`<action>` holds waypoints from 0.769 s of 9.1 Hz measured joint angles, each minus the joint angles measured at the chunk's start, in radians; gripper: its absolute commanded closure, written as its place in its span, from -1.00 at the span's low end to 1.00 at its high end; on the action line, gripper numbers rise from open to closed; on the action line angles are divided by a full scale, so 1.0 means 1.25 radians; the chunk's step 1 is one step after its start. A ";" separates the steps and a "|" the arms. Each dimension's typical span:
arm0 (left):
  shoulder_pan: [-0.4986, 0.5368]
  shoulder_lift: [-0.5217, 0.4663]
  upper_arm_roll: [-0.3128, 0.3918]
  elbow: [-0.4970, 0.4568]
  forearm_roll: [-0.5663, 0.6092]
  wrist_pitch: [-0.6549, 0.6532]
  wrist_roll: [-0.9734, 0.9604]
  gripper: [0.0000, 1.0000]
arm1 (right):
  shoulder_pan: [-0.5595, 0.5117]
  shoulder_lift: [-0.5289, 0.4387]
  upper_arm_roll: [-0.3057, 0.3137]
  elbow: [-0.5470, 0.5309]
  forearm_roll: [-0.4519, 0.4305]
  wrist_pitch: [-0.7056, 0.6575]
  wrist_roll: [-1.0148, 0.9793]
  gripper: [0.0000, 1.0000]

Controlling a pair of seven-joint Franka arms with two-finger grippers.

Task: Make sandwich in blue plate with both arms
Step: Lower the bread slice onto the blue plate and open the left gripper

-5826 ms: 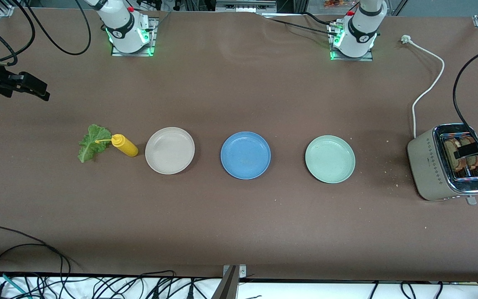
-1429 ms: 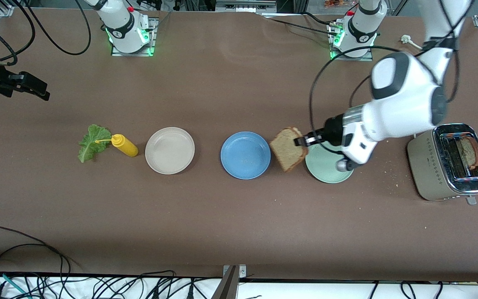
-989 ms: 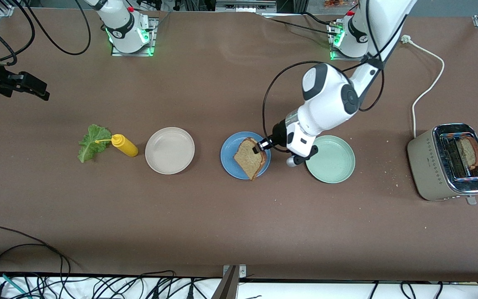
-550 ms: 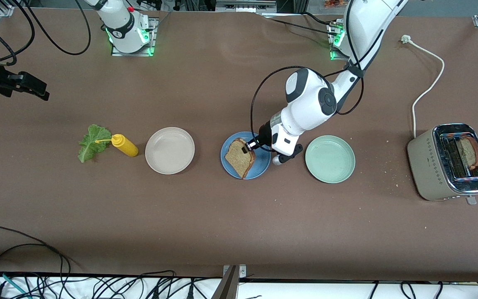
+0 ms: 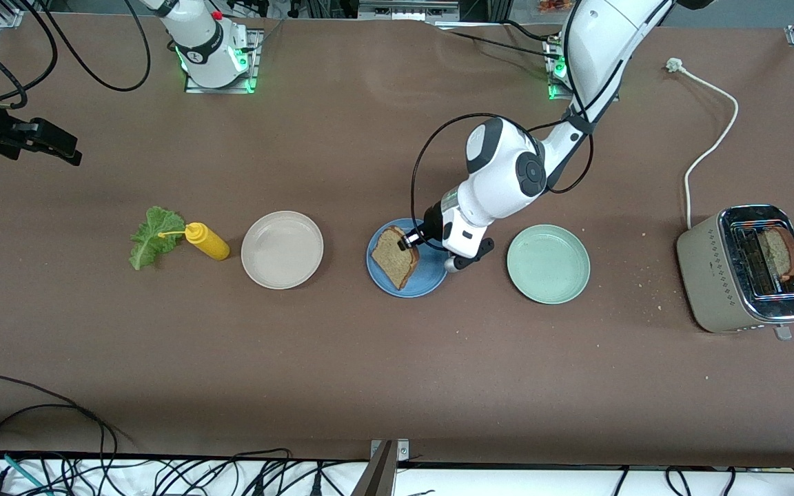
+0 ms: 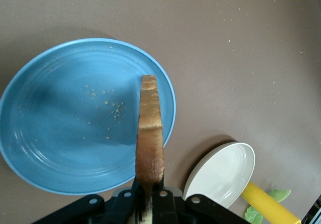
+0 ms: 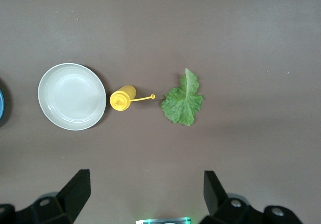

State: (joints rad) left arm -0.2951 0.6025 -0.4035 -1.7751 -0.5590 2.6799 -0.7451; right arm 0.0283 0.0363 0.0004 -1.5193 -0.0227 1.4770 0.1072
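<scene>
A wide brown counter (image 5: 369, 358) stretches under both arms, cables trailing along its near edge. The left end effector (image 5: 409, 242) hangs over the blue plate (image 5: 431, 275), clamped tight on a slice of bread (image 5: 394, 257), gripping it by one crust edge. In the left wrist view the slice (image 6: 150, 133) stands edge-on straight out from the fingers, above the plate's bare, crumb-dusted blue floor (image 6: 65, 133). From the front view the bread covers the part of the plate toward the right arm's end of the counter; whether it touches the plate I cannot tell. Just beside the left end effector, toward the left arm's end, sits the pale green plate (image 5: 548, 264), and well past it the toaster (image 5: 714, 275) with a second slice (image 5: 779, 253) standing in one slot and a white cord (image 5: 710, 148) running off it. Toward the right arm's end from the held bread lies the cream plate (image 5: 282, 249), then the yellow squeeze bottle (image 5: 207, 241) on its side, its nozzle pointing at the lettuce leaf (image 5: 151, 236) that lies flat on the counter. The right arm waits, its end effector (image 7: 145, 196) spread wide with nothing between the fingers, high above the counter and looking down on the cream plate (image 7: 71, 96), the bottle (image 7: 123, 101) and the leaf (image 7: 183, 101).
</scene>
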 measured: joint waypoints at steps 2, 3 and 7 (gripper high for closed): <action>0.000 0.003 0.001 0.000 0.000 0.000 0.000 0.46 | 0.000 0.000 0.000 0.000 0.000 0.000 0.000 -1.00; 0.000 0.006 0.003 0.000 0.000 0.000 0.000 0.19 | 0.000 0.000 0.000 0.000 0.000 0.000 0.000 -1.00; 0.000 0.018 0.021 0.000 0.000 0.000 0.000 -0.84 | 0.000 0.000 0.000 0.000 0.000 -0.001 0.000 -1.00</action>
State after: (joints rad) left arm -0.2957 0.6244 -0.3769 -1.7750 -0.5589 2.6798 -0.7449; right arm 0.0283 0.0363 0.0002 -1.5193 -0.0227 1.4764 0.1072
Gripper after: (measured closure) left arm 0.396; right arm 0.000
